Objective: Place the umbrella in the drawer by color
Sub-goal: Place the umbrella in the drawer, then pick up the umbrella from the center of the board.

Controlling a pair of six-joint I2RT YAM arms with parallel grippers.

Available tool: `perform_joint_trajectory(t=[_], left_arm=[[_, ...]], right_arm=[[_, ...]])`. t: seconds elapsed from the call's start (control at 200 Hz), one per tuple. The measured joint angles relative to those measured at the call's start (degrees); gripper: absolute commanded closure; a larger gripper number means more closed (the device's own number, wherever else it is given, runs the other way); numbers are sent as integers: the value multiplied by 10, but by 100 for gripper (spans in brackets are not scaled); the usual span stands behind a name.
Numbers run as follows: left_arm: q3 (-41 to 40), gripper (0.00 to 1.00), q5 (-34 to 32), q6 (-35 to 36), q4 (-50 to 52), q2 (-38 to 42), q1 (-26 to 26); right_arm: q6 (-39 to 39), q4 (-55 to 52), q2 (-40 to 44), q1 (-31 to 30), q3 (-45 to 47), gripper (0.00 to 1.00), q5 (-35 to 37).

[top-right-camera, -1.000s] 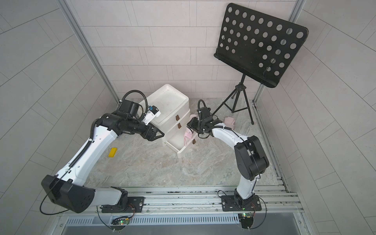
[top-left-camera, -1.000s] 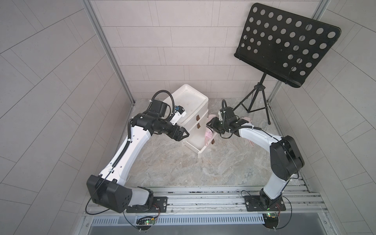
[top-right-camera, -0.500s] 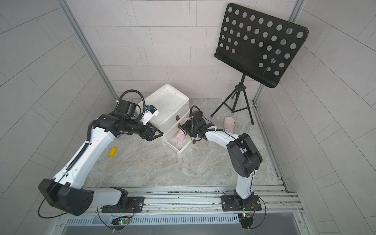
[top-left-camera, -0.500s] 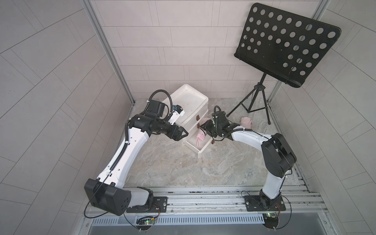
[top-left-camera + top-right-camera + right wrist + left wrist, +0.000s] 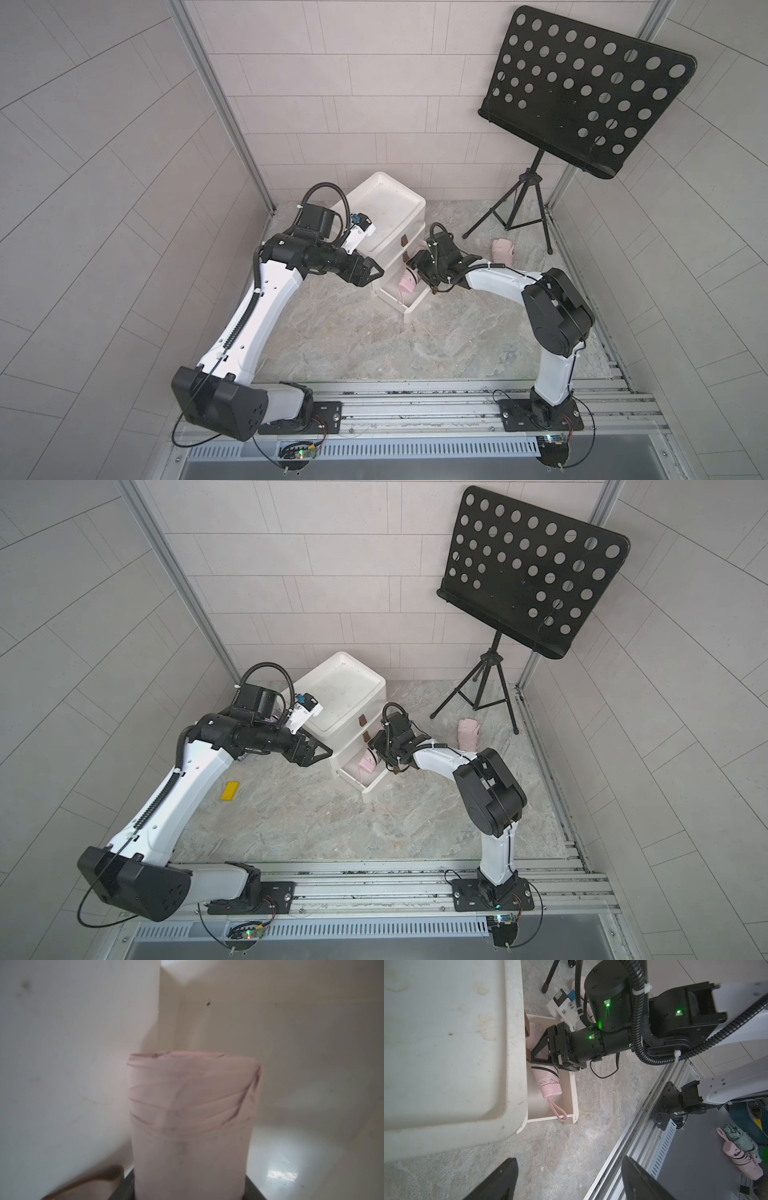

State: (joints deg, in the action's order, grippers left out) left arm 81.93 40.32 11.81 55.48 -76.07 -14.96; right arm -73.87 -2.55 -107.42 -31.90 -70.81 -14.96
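Pink umbrella (image 5: pixel 406 283): lies in open bottom drawer (image 5: pixel 411 311); in a top view, long axis 1–7 o'clock, handle toward 7. Right gripper (image 5: pixel 536 1054) straddles it, grasp undeterminable. Left gripper (image 5: pixel 568 1158): jaws spread, empty. Strap (image 5: pixel 557 1108) crossing drawer rim: left wrist view only.

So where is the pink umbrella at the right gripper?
In a top view, the pink umbrella lies mid-scene in the white cabinet's open drawer, at the right gripper.

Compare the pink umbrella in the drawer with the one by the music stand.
The drawer umbrella lies inside the open drawer; the floor umbrella lies on the floor. The right gripper is around the drawer umbrella; nothing touches the floor umbrella. Both are pink and folded.
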Motion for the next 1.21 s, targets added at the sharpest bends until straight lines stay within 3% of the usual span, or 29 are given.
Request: perform_joint_trajectory(t=[0.18, 0.385, 0.675, 0.906, 1.206], left_arm=[[-3, 15, 4, -3, -3, 3, 1], [-6, 15, 6, -4, -7, 5, 1], [-6, 15, 21, -4, -6, 14, 1], [16, 15, 31, -4, 18, 20, -12], [72, 15, 25, -2, 40, -12, -106]], right_arm=[[0, -3, 0, -2, -7, 26, 2], [19, -16, 12, -3, -9, 25, 20], [96, -56, 134, 8, -9, 25, 61], [217, -134, 178, 82, -36, 23, 96], [368, -256, 149, 174, -61, 20, 181]])
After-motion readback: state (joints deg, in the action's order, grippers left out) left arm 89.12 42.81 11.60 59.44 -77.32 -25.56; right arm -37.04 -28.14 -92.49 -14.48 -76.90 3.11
